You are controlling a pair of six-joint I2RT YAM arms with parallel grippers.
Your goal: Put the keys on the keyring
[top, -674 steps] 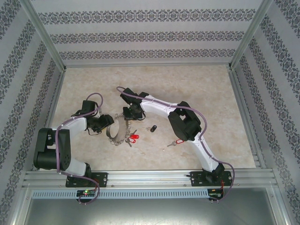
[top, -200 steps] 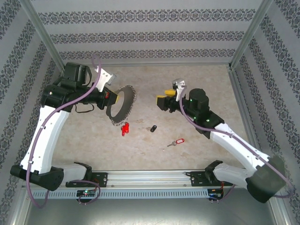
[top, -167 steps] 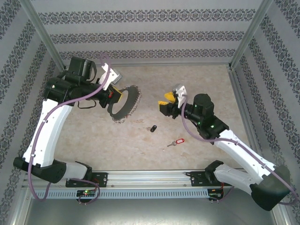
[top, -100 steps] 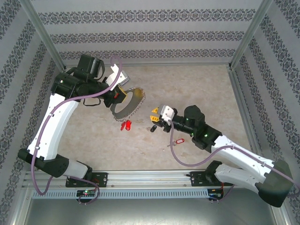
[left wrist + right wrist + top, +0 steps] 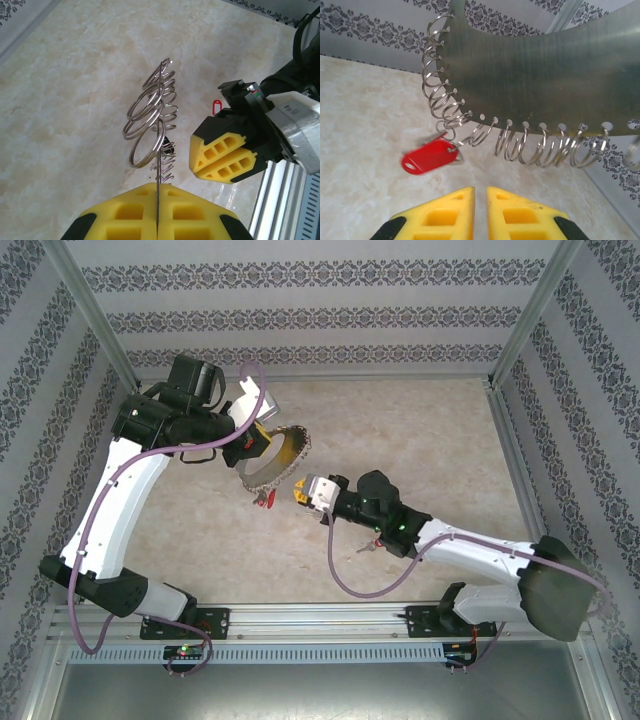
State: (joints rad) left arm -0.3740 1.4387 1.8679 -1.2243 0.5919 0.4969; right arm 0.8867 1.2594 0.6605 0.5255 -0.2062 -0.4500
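My left gripper (image 5: 258, 445) is shut on the keyring (image 5: 273, 460) and holds it up off the table, tilted. In the left wrist view the keyring (image 5: 157, 112) stands edge-on, pinched between the yellow pads of the left gripper (image 5: 157, 186). One of the keys, with a red tag (image 5: 430, 156), hangs from a loop on the keyring's (image 5: 545, 70) rim. My right gripper (image 5: 480, 190) sits just below that rim, its fingers nearly together with nothing between them. A black-headed key (image 5: 169, 148) and another red-tagged key (image 5: 217, 107) lie on the table.
The marble-patterned tabletop (image 5: 430, 440) is bounded by patterned walls and metal frame rails (image 5: 520, 490). The right arm (image 5: 450, 540) lies low across the near middle of the table, partly covering the loose keys. My right gripper (image 5: 300, 494) is close to the left one.
The right arm has swung down and left to the keyring's lower rim, and its jaws have closed. The left arm kept its grip and shifted the ring slightly right.
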